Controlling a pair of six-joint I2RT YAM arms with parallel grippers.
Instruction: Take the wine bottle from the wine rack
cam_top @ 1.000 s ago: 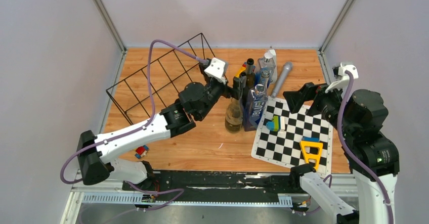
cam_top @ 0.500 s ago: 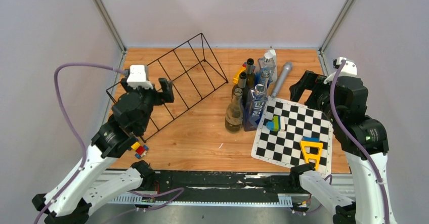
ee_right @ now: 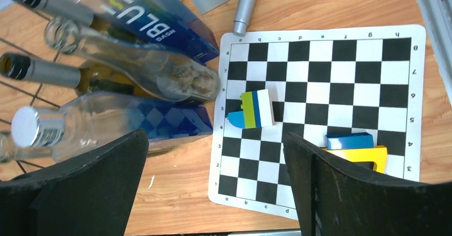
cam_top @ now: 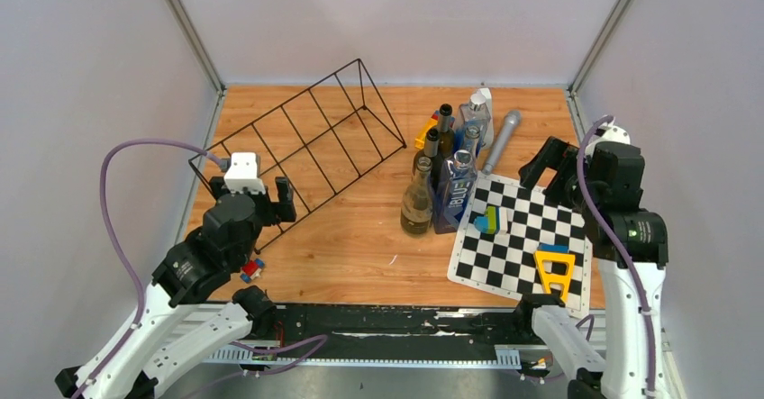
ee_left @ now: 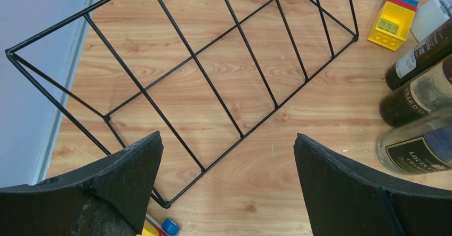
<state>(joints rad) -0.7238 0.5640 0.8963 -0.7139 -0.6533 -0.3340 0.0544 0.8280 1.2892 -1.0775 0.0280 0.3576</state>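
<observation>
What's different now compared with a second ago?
The left gripper pulled away from the bottles, back toward its base, and now hangs open over the wine rack's near end. The right gripper shifted slightly too. Rack and bottles stayed put.

The table (cam_top: 360, 237) has a top of light brown wood with a visible grain. Three plain walls close it in: a back wall (cam_top: 396, 21), a left wall (cam_top: 81, 102) and a right wall (cam_top: 703, 57), all pale grey-lilac. A metal post (cam_top: 186, 28) rises in each back corner. Along the near edge runs a black strip (cam_top: 387, 320) — below it, a silver rail (cam_top: 360, 356). The light is even and soft.
</observation>
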